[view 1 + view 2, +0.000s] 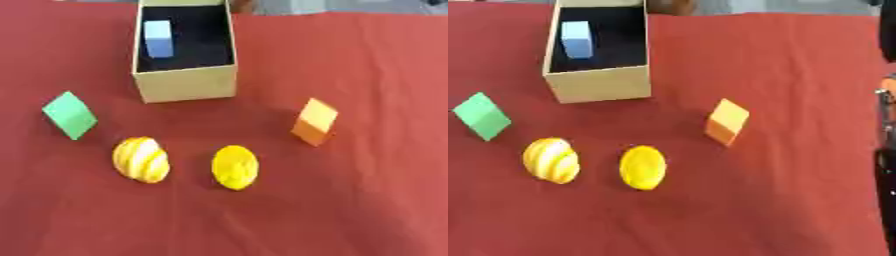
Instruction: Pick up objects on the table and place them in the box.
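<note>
A tan cardboard box (185, 82) with a black inside stands open at the back of the red table. A light blue block (157, 38) lies inside it against the left wall. In front of the box, a green block (69, 114) rests at the left and an orange block (314, 121) at the right. Between them, nearer to me, are a yellow-and-white striped ball (141, 159) and a plain yellow round object (234, 167). A dark strip of my right arm (886, 165) runs along the right edge of the right eye view. Neither hand shows.
Red cloth (350, 210) covers the whole table. The four loose objects form a shallow arc in front of the box, well apart from one another. Something brown (671, 6) sits just behind the box at the far edge.
</note>
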You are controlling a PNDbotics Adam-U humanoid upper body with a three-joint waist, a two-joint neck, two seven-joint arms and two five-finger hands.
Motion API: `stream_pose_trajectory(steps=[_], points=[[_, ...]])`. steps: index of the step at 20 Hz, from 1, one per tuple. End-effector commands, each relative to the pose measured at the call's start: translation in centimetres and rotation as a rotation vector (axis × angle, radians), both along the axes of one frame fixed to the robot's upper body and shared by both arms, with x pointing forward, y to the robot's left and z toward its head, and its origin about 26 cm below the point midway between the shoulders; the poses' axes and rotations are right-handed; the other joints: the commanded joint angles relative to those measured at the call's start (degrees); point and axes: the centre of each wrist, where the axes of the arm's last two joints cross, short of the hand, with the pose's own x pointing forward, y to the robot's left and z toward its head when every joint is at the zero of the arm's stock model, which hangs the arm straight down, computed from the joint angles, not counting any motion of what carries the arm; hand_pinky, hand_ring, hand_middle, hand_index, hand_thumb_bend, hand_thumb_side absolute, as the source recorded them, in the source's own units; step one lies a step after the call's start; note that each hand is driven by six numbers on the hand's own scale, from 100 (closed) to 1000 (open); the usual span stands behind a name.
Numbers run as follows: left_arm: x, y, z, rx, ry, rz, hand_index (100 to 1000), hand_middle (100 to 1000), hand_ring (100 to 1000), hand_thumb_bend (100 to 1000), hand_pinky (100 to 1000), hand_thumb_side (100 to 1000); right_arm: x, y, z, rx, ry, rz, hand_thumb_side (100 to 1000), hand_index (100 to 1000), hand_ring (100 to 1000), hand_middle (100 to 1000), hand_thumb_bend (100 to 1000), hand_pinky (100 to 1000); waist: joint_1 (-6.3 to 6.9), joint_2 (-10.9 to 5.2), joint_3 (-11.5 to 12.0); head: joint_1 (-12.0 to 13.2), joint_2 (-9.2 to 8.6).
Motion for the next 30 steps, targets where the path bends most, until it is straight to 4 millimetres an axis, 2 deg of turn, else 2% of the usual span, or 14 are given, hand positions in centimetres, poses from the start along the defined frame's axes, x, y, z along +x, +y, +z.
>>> stream_pose_trajectory(steps=[1, 13, 17, 21, 27, 30], points=[[-0.4, 0.0, 0.8, 0.01, -0.029, -0.004, 863, 755, 750, 282, 744, 685, -0.5, -0.1, 0.8, -0.022, -0.029, 0.0, 693, 824, 912, 683, 100, 888, 0.06, -1.59, 0.1, 0.0, -0.84], [-0.4, 0.1, 0.8, 0.004, -0.033, -0.001, 863, 755, 751, 286, 744, 681, -0.5, -0.3, 1.0, -0.011, -0.041, -0.008, 675, 825, 912, 688, 100, 887, 0.16, -1.53, 0.3, 0.3, -1.21], [-0.4, 0.4, 0.9, -0.003, -0.04, 0.011, 862, 755, 751, 286, 744, 680, -0.8, -1.2, 1.6, -0.033, -0.045, -0.07, 667, 829, 919, 693, 100, 883, 0.22, -1.45, 0.0, 0.4, -1.21], [-0.5, 0.8, 0.8, 0.006, -0.036, 0.034, 862, 755, 751, 284, 744, 682, -1.6, -2.9, 2.6, -0.205, -0.062, -0.209, 610, 843, 917, 713, 100, 864, -0.28, -1.54, -0.8, 1.1, -0.68], [-0.6, 1.4, 0.5, 0.029, -0.021, 0.066, 863, 755, 751, 279, 744, 687, -3.0, -4.7, 4.9, -0.558, -0.107, -0.421, 598, 865, 914, 754, 100, 844, -1.03, -1.79, -2.1, 1.6, 0.17], [-0.6, 1.6, 0.4, 0.036, -0.017, 0.075, 863, 755, 751, 278, 743, 688, -3.4, -5.0, 5.4, -0.697, -0.114, -0.484, 616, 881, 917, 786, 100, 839, -1.29, -1.88, -2.4, 1.4, 1.25]])
